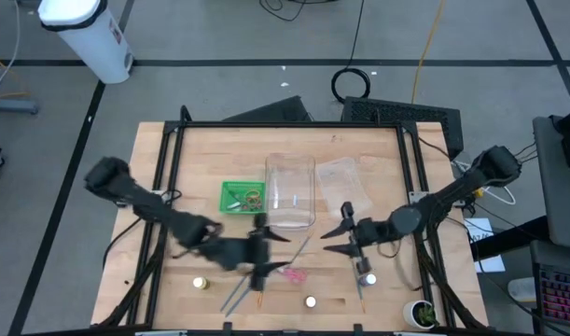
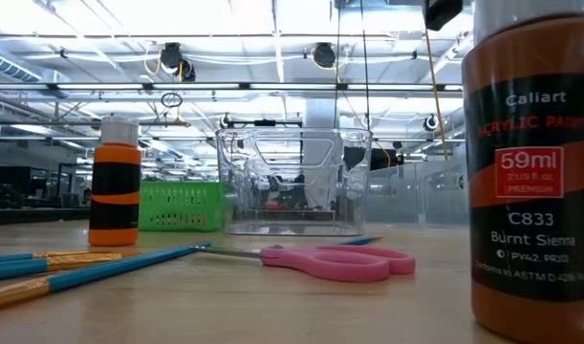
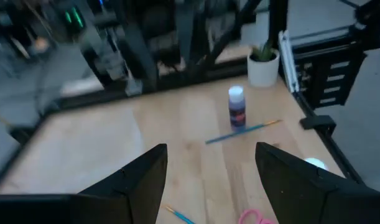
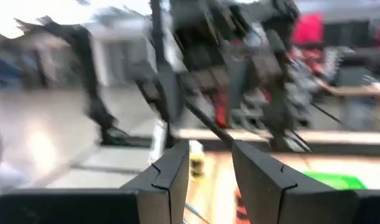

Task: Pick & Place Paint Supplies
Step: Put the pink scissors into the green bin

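My left gripper [image 1: 264, 250] is open and empty, above the pink-handled scissors [image 1: 294, 275] and several thin brushes [image 1: 240, 294] near the table's front. Its wrist view [image 3: 211, 155] looks past the open fingers at a white-capped paint bottle [image 3: 236, 109] and a blue brush [image 3: 239, 130] lying flat. My right gripper [image 1: 336, 233] is open and empty, just left of that bottle [image 1: 368, 277]; its fingers also show in its own wrist view [image 4: 209, 152]. Two more small bottles [image 1: 200, 283] [image 1: 311, 301] stand upright at the front. The scissors [image 2: 339, 260] lie flat.
A green basket [image 1: 241, 196], a clear plastic container [image 1: 290, 191] and a clear bag [image 1: 340, 177] sit mid-table behind the grippers. A small potted plant [image 1: 421, 314] stands at the front right corner. A dark frame [image 1: 285, 124] borders the table.
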`<state>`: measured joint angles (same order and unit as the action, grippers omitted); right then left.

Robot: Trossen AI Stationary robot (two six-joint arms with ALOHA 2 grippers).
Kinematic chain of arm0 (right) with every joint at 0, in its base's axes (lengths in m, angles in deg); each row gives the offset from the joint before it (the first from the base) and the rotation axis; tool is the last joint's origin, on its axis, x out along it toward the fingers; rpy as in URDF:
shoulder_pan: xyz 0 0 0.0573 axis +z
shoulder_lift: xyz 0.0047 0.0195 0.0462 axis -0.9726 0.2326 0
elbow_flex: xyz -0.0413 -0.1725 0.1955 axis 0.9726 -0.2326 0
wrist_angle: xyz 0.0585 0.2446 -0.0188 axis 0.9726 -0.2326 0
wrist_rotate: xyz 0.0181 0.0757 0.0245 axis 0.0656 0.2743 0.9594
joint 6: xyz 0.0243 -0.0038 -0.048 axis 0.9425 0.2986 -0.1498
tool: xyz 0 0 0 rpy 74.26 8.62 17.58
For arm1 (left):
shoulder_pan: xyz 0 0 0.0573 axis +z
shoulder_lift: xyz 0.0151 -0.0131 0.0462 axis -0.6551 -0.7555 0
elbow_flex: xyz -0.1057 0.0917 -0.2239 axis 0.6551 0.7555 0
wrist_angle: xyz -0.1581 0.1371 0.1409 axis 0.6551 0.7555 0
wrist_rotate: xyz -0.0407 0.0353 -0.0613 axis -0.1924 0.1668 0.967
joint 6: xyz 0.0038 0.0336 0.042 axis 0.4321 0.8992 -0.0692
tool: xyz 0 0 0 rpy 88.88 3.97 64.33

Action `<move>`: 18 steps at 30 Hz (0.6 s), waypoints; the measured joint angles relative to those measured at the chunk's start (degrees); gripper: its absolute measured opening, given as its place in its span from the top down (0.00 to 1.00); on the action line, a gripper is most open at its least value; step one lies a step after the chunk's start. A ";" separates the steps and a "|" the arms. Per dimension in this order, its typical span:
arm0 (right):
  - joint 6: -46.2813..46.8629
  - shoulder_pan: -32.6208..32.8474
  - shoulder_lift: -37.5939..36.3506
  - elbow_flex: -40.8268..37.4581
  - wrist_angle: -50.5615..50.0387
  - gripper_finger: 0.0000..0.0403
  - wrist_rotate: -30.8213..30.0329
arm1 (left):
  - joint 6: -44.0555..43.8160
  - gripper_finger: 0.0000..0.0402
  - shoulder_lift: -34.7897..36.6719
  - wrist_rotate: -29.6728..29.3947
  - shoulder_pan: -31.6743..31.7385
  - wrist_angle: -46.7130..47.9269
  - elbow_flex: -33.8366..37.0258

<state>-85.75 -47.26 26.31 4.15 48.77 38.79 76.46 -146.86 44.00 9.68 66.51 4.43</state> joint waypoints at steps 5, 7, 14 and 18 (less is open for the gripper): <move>8.54 0.85 7.58 14.74 -30.95 0.72 -8.19 | 2.93 0.37 6.85 -8.56 -5.02 -1.98 5.25; 13.01 0.47 11.57 20.15 -42.36 0.72 -10.17 | 1.92 0.37 8.64 -11.73 -6.18 -2.15 8.01; 17.77 1.20 23.97 28.19 -52.50 0.72 -7.79 | -5.33 0.37 10.61 -20.04 -6.64 -2.79 16.19; 17.85 2.23 27.94 28.87 -51.88 0.72 -5.52 | -6.72 0.37 10.64 -21.92 -6.14 -2.88 17.28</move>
<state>-67.90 -45.03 54.25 33.02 -3.11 33.27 69.74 -136.23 22.08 3.54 63.63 21.71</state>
